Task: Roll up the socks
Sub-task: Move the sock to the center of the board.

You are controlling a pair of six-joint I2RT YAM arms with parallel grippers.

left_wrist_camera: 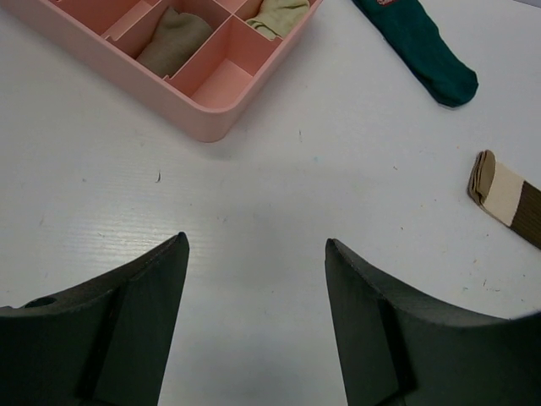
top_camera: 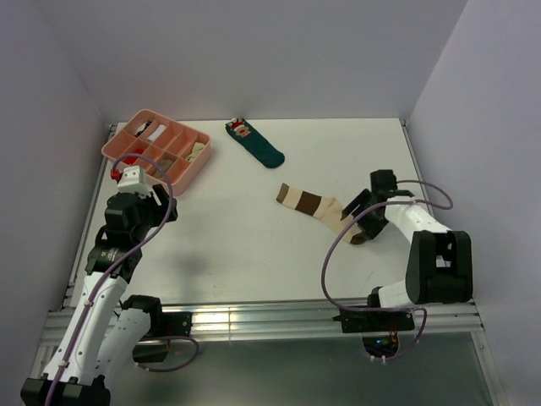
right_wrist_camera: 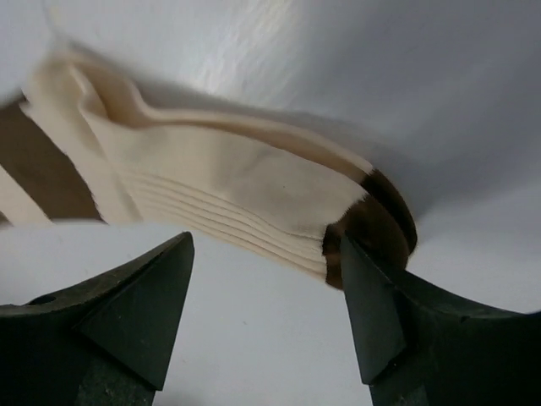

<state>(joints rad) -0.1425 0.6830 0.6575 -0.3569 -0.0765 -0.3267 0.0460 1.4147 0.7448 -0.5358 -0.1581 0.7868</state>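
The banded sock [top_camera: 314,205], cream with dark brown and tan bands, lies flat at the table's middle right. Its cuff end shows at the right edge of the left wrist view [left_wrist_camera: 510,196]. My right gripper [top_camera: 362,223] is open at the sock's toe end. In the right wrist view the cream foot and dark brown toe [right_wrist_camera: 254,190] lie just ahead of the open right gripper [right_wrist_camera: 266,239], and the right fingertip [right_wrist_camera: 363,288] touches the brown toe. My left gripper [top_camera: 144,188] is open and empty [left_wrist_camera: 255,240] over bare table near the tray. I cannot make out a separate plain tan-brown sock on the table.
A pink compartment tray [top_camera: 157,150] stands at the back left, holding tan rolled fabric [left_wrist_camera: 173,38] in one compartment. A dark teal sock with a red-and-white figure [top_camera: 255,142] lies at the back middle. White walls close in the table.
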